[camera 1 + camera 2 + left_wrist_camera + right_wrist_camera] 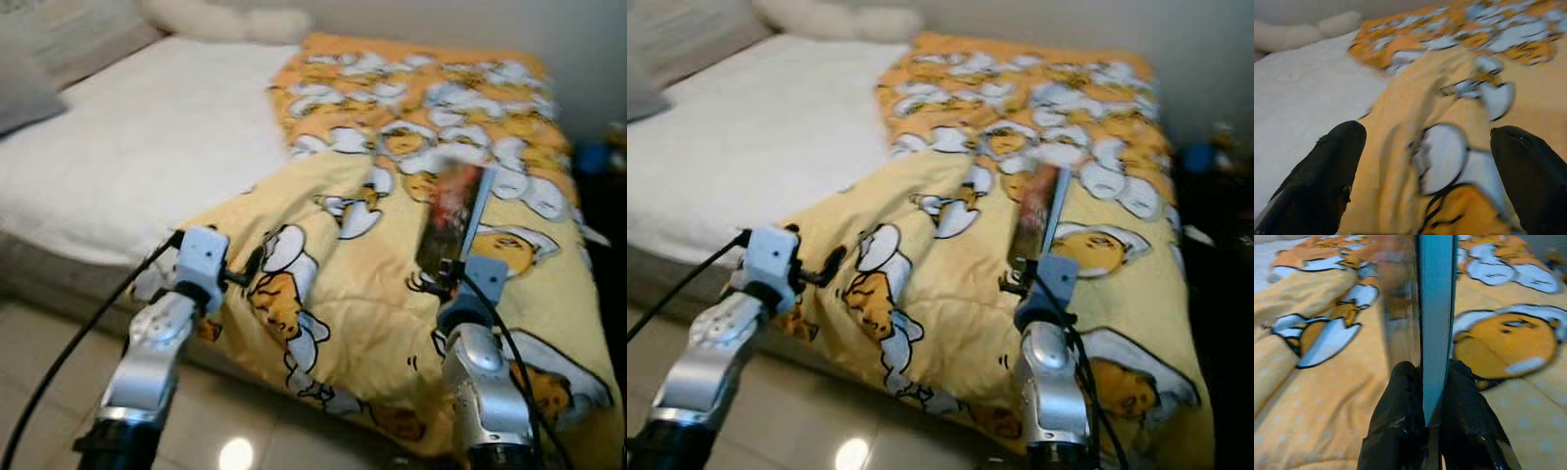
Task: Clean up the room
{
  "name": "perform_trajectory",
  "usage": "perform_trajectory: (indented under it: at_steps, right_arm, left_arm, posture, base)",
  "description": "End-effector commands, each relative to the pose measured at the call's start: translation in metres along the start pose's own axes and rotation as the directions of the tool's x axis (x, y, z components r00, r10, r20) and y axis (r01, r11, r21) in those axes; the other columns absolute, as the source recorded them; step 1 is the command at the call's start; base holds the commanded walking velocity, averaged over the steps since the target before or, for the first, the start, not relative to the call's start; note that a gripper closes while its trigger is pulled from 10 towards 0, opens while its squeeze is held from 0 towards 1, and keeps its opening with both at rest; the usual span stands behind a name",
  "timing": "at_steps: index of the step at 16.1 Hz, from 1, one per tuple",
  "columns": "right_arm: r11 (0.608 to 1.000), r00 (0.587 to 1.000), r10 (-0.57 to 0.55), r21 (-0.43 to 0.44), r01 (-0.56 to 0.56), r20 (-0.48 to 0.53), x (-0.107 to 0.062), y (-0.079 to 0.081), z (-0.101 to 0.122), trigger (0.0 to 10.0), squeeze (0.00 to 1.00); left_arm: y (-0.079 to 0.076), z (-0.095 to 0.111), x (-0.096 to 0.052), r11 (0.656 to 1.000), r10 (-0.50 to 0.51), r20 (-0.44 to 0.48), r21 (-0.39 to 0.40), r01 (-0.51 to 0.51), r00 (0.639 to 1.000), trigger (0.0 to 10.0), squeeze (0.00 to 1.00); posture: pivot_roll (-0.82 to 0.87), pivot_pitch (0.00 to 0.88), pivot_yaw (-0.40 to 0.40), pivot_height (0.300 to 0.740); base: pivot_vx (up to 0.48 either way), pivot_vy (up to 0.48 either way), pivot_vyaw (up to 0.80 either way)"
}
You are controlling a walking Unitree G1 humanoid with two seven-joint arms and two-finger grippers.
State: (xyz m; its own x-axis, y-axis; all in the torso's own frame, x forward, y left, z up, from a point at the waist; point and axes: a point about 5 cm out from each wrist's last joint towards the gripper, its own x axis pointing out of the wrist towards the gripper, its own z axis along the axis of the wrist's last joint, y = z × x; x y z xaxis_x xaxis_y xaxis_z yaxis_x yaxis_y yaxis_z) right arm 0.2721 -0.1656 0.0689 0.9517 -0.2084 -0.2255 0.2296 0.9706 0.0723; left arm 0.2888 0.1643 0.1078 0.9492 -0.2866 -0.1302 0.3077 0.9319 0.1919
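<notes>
A thin book with a dark red cover and teal edge stands on edge above the yellow cartoon-print blanket. My right gripper is shut on its near end, one black finger on each side. My left gripper is open, fingers spread wide over a rumpled fold of the blanket near the bed's front corner. The blanket covers the right half of the bed and hangs over its front edge.
The bed's left half is bare white sheet, with pillows at the head and a grey cushion at the far left. Tiled floor lies in front. A dark stand with a blue object sits to the right.
</notes>
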Motion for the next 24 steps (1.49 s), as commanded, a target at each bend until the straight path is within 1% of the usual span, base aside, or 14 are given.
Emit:
perform_trajectory:
  at_steps: [1,13,17,21,24]
  right_arm:
    - [1.0,0.999,-0.012,0.018,0.011,0.044,0.0014,-0.0013,0.011,10.0,0.0]
    - [1.0,0.999,-0.018,0.02,0.017,0.044,0.0026,-0.0014,0.0119,10.0,0.0]
    - [1.0,0.999,-0.018,0.014,0.018,0.043,0.0028,-0.0015,0.0119,10.0,0.0]
    - [1.0,0.998,-0.002,-0.024,0.003,0.057,0.0024,-0.0019,0.0129,10.0,0.0]
    - [1.0,0.998,0.002,-0.027,0.0,0.06,0.0033,-0.0011,0.0139,10.0,0.0]
  left_arm:
    - [-0.0001,0.001,0.0016,1.0,-0.002,-0.003,0.006,0.002,1.0,10.0,0.0]
    - [0.0012,0.0016,0.0045,1.0,0.004,-0.004,-0.016,-0.004,1.0,10.0,0.0]
    - [0.0008,0.0013,0.0043,1.0,0.006,-0.005,-0.02,-0.006,1.0,10.0,0.0]
    - [0.0009,0.0003,0.0026,1.0,0.014,-0.006,-0.022,-0.014,1.0,10.0,0.0]
    - [0.0021,0.0003,0.0024,1.0,0.018,-0.007,-0.024,-0.019,1.0,10.0,0.0]
  posture:
    - [0.01,0.0,0.05,0.74]
    - [0.0,0.0,0.05,0.74]
    - [0.0,0.0,0.044,0.74]
    - [0.01,0.0,0.041,0.74]
    - [0.01,0.0,0.04,0.74]
  base:
    - [0.0,0.311,-0.8]
    - [0.0,0.322,-0.78]
    - [0.0,0.35,0.0]
    - [0.0,0.351,0.0]
    - [0.0,0.351,0.0]
